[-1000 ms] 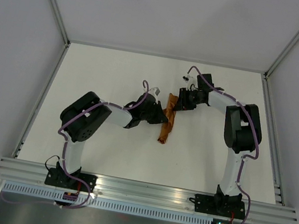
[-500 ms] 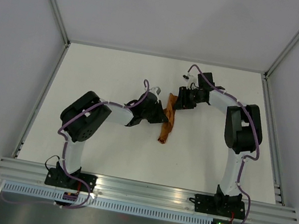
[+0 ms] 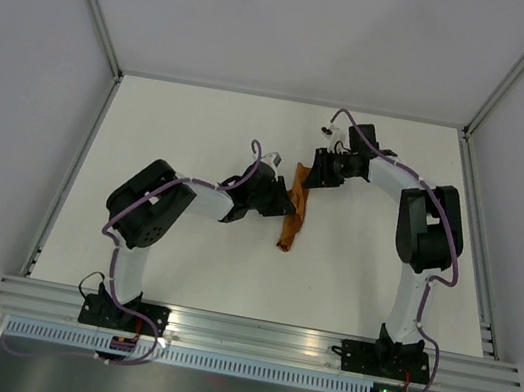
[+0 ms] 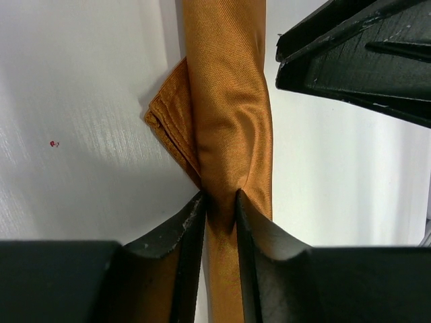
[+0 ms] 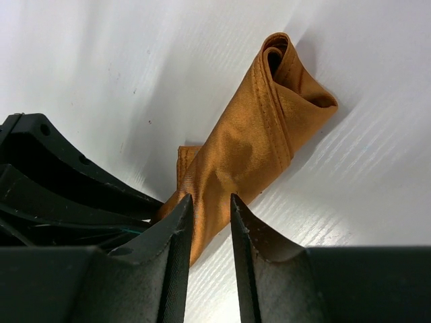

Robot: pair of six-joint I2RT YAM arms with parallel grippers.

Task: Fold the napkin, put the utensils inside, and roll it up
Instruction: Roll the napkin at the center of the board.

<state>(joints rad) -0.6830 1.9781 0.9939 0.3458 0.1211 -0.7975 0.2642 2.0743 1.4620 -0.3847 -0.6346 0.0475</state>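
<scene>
- Napkin (image 4: pixel 229 134) is loosely held at its mid-length by the left gripper (image 4: pixel 220 198); the two black fingertips are opening around the cloth.
- The right gripper (image 5: pixel 209 202) is partly open above the same cloth nearer its far end, and the roll is not pinched between the closing tips.
- In the top view, the napkin (image 3: pixel 294 217) is seen as a slim rolled strip lying on the table (image 3: pixel 203 125) near its middle, between the two grippers, running near-to-far.
- A rust-orange colour, a fine twill weave and a slight sheen are shown along the roll.
- The roll is twisted a little; soft lengthwise creases are seen above the left fingers.
- A flat stack of hemmed layers is left sticking out on one side of the roll in the left wrist view.
- The far end is seen open in the right wrist view, with a loose spiral of stitched edges around a hollow core.
- Gripper fingers are matte black, hard and wedge-shaped, with worn pale edges.
- The table surface is smooth, glossy white.
</scene>
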